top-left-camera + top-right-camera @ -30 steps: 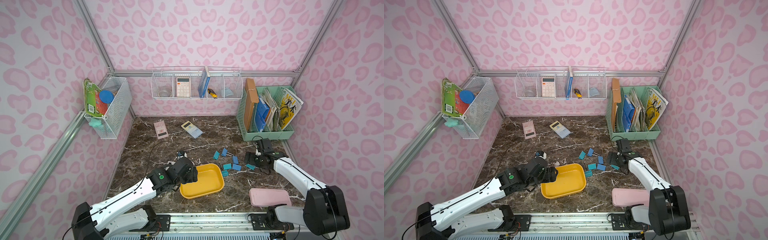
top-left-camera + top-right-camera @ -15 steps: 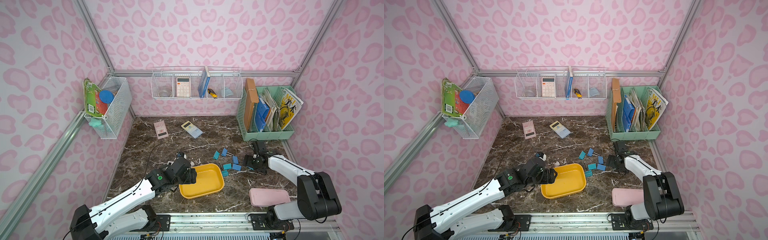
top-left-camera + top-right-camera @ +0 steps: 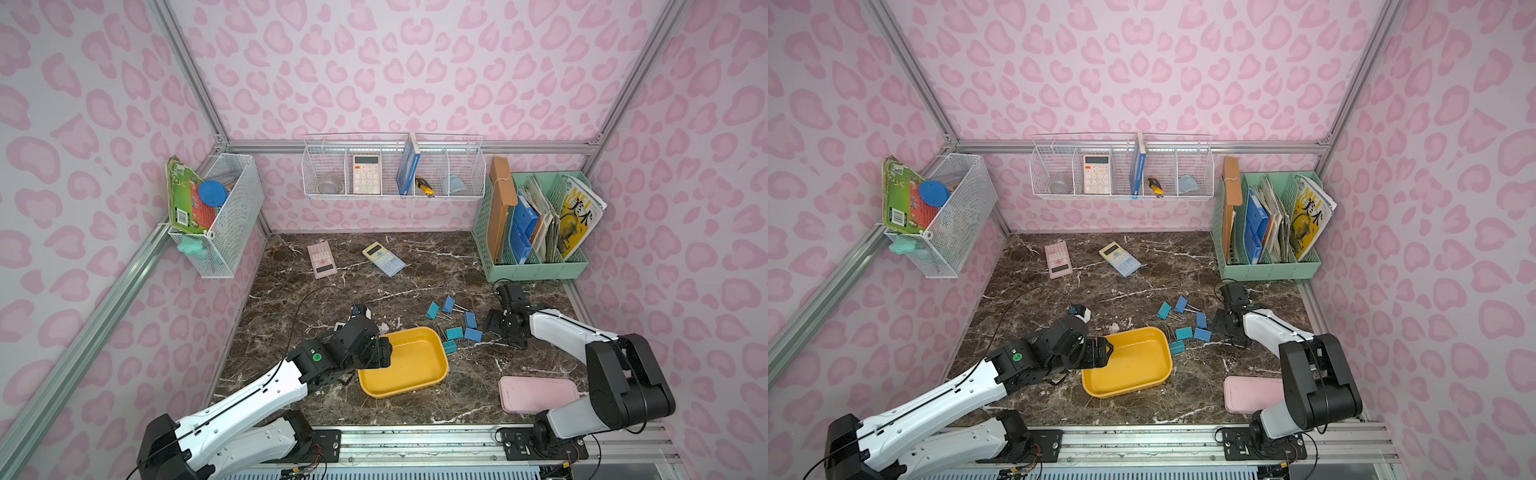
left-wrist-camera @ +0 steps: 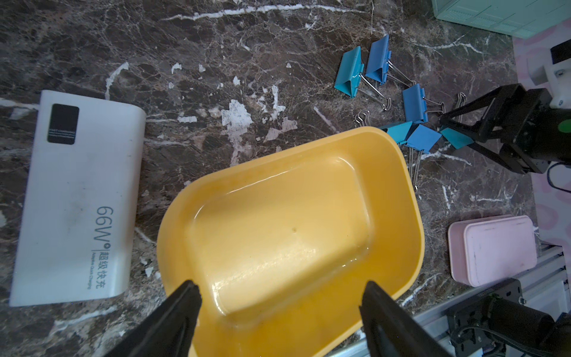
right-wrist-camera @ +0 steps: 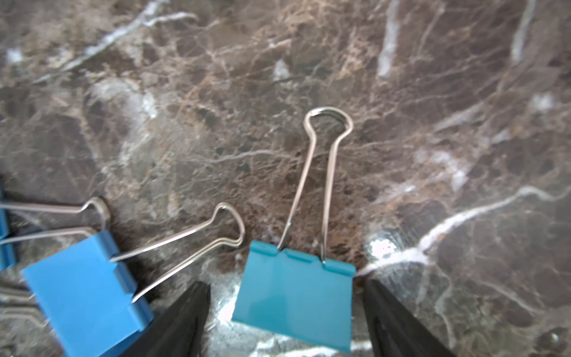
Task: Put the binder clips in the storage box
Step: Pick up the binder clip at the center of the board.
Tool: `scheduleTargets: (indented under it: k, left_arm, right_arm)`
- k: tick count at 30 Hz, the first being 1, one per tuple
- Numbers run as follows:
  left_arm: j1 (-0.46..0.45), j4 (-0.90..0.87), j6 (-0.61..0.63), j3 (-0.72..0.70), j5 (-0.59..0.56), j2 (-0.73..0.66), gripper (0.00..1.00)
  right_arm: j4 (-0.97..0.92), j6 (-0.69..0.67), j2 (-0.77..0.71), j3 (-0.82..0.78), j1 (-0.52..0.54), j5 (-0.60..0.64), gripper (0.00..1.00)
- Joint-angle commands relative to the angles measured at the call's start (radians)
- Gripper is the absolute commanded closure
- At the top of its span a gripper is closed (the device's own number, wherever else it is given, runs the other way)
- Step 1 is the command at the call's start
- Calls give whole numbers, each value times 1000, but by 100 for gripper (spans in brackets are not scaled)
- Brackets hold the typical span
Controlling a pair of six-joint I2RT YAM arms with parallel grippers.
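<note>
R gripper (image 5: 284, 284) is sitting low on the marble top (image 5: 401, 123), jaws apart, straddling one teal binder clip (image 5: 293, 293). A slim gap is showing on each side, so nothing is clamped. A blue clip (image 5: 83, 296) is lying just beside it, outside the fingers. The other binder clips (image 3: 454, 333) are lying loose on the marble btwn R gripper and the yellow storage tray (image 3: 407, 361), all outside it, the closest one just beside its rim. L gripper (image 4: 281, 287) is hovering over the tray's end nearest the L arm, fingers spread wide, gripping nothing. A white power bank (image 4: 77, 197) is lying beside the tray. A pink box (image 3: 538, 392) is sitting near the front rail.
</note>
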Motion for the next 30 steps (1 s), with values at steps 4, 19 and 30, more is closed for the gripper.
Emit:
scheduleTargets:
  k: [4, 19, 30]
  left_arm:
    - [5, 0, 13, -7, -2, -9, 14]
    - [10, -11, 15, -16, -14, -14, 14]
    - [11, -23, 9, -13, -23, -10, 14]
  right_arm:
    - [10, 24, 1, -9, 1, 40, 22]
    - [52, 27, 27, -24, 0, 42, 36]
    - [45, 12, -84, -79, 6, 33, 53]
